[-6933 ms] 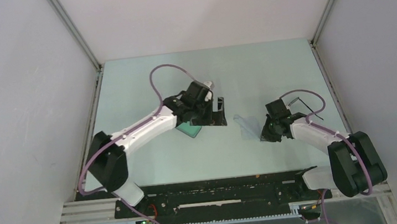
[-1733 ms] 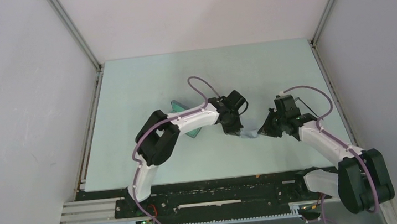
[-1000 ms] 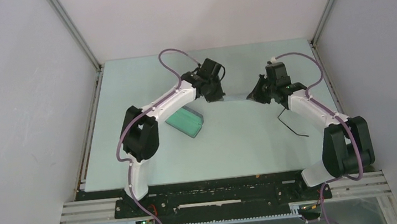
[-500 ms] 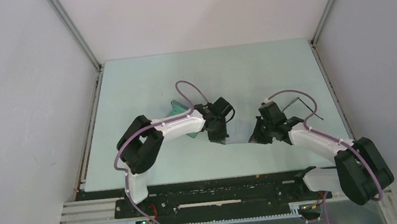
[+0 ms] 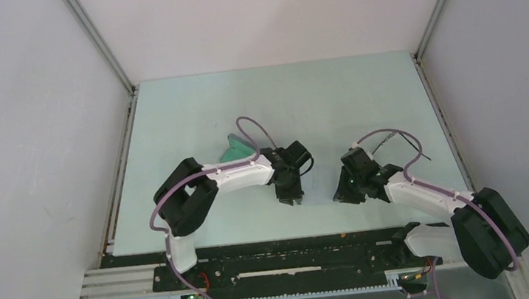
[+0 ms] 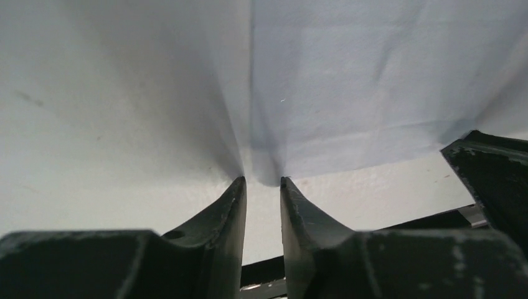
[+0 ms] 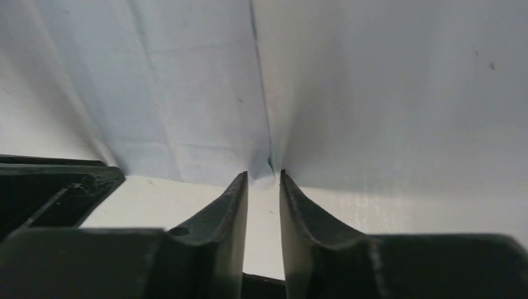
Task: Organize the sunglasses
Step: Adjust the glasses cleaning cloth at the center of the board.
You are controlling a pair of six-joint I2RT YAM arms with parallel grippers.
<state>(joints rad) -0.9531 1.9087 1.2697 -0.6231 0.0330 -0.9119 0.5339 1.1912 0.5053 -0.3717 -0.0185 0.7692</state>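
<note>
While both jaws stand slightly parted, the sunglasses (image 5: 420, 154) look thin, black, wiry.

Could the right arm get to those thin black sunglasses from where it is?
Probably yes. The sunglasses lie just beyond the right arm with nothing between them. Its jaws face the cloth, so it would have to turn away first.

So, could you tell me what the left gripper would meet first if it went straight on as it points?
The left gripper would meet the puckered edge of the pale cloth almost at once, then probably the table.
</note>
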